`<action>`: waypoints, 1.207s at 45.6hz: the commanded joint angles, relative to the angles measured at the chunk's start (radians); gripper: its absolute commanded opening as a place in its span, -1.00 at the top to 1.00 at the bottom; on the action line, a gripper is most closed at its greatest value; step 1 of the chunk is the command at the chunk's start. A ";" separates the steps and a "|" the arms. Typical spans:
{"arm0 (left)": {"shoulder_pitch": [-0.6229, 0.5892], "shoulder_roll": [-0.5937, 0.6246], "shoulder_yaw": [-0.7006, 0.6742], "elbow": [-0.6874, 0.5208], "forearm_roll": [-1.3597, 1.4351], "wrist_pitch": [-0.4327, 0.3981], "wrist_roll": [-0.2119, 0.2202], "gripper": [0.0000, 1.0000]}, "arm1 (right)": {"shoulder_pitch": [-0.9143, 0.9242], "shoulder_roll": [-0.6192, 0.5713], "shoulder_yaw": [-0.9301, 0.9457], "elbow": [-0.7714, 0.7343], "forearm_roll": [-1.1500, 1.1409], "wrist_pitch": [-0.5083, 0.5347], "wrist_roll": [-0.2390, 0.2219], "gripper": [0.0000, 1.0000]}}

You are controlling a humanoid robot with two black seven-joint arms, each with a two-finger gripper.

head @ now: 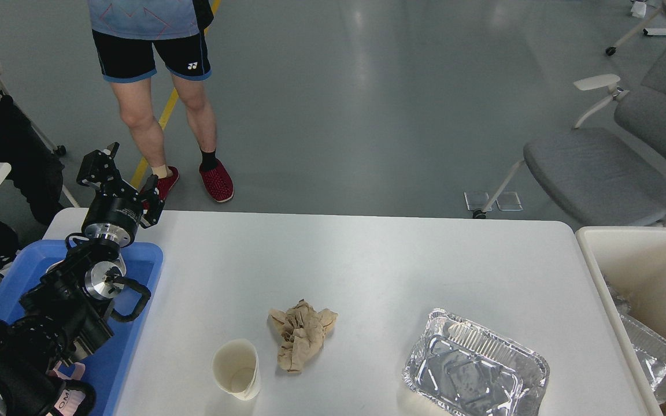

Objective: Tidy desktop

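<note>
The left arm (pixel 50 323) is covering much of the blue tray (pixel 145 271), hiding its contents. The bottom edge is cropping the foil tray (pixel 474 370), and the right edge is cutting off the beige bin (pixel 645 260). The standing person (pixel 154 58) is showing only below the chest.

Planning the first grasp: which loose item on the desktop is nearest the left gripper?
The paper cup, left of the crumpled brown napkin; the foil tray lies farthest from the left gripper.
</note>
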 commanded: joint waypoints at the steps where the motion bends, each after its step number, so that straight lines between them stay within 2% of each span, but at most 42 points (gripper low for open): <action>1: 0.000 -0.004 0.000 -0.002 0.000 0.000 0.000 -0.93 | 0.020 0.139 0.025 0.001 -0.196 -0.004 0.000 -1.00; 12: -0.002 -0.010 0.000 -0.002 0.002 0.000 0.002 -0.93 | 0.092 0.383 0.032 0.006 -0.605 -0.008 -0.002 -1.00; 27: -0.003 -0.030 0.000 -0.003 0.002 0.002 0.002 -0.93 | 0.166 0.588 0.022 -0.002 -0.846 -0.005 -0.007 -1.00; 45: -0.002 -0.033 0.006 -0.003 0.003 0.002 0.002 -0.93 | 0.140 0.662 0.019 -0.006 -1.040 -0.025 -0.022 -1.00; 55: -0.002 -0.036 0.029 -0.003 0.002 0.005 0.000 -0.93 | 0.154 0.713 0.019 -0.017 -1.060 -0.025 -0.083 -1.00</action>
